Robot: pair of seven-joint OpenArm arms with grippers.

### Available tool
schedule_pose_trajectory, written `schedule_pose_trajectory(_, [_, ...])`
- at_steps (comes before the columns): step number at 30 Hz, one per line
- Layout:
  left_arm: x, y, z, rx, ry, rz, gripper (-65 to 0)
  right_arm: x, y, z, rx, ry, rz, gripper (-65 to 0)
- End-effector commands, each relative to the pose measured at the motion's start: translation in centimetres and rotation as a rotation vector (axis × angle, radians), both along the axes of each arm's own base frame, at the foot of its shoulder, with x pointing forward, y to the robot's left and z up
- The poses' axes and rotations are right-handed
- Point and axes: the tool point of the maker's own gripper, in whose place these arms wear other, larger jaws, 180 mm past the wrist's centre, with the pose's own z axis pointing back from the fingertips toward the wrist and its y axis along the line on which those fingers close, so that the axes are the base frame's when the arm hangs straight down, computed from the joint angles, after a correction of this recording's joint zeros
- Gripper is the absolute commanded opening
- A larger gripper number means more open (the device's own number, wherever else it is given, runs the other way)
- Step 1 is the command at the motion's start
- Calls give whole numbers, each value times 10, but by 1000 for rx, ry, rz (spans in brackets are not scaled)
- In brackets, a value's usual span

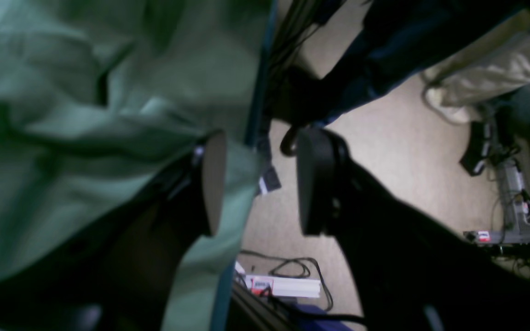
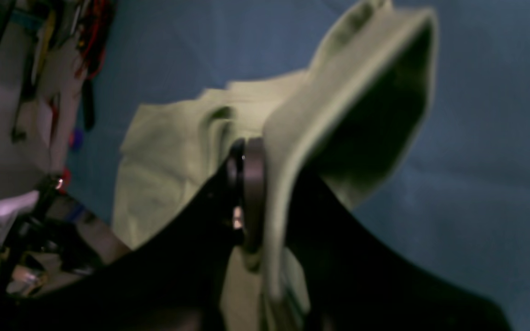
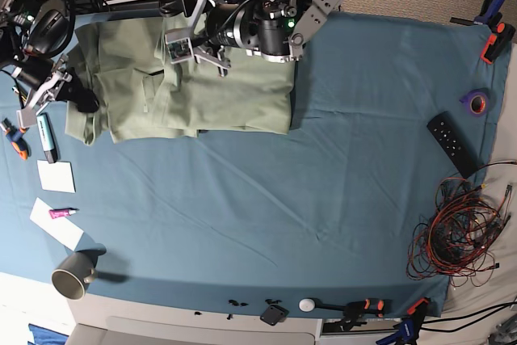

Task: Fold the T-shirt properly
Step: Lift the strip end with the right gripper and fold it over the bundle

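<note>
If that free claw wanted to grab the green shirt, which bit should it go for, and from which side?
Probably the T-shirt's far edge near the table's back, coming in from beyond that edge. In the left wrist view the left claw is open right there, one finger over the fabric where its thin border hangs past the table cloth. The right claw is shut on the shirt's left end.

The right gripper, at the left edge of the base view, is closed on cloth. The left gripper, top centre, stands open.

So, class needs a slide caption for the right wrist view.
Right gripper pinching a fold of the green T-shirt above the blue table cloth.
</note>
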Motion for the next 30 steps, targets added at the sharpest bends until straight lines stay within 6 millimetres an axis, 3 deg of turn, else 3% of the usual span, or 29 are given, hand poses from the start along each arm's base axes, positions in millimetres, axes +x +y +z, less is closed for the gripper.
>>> schedule_pose_trajectory(1, [7,-6,18,-63,-18,20,-406,6,2,24,-27,-73,30,-650])
schedule_pose_trajectory(4, [21,3,18,-58,-22,70,-406,-2,20,38,-104,-109,103,-650])
schedule_pose_trajectory(8, [45,20,14,-47,-17,157,-406,-16,40,38,-185,-113,158,-650])
schedule_pose_trajectory(15, [76,52,8,-45,23,289,-406,-36,92,39,-112,-165,175,-650])
schedule_pose_trajectory(22, [88,94,-12,31,24,350,-406,-44,143,55,-58,-242,230,-650])
schedule_pose_trajectory(30, [88,129,-32,135,5,349,-406,-53,192,18,-125,-137,345,-650])
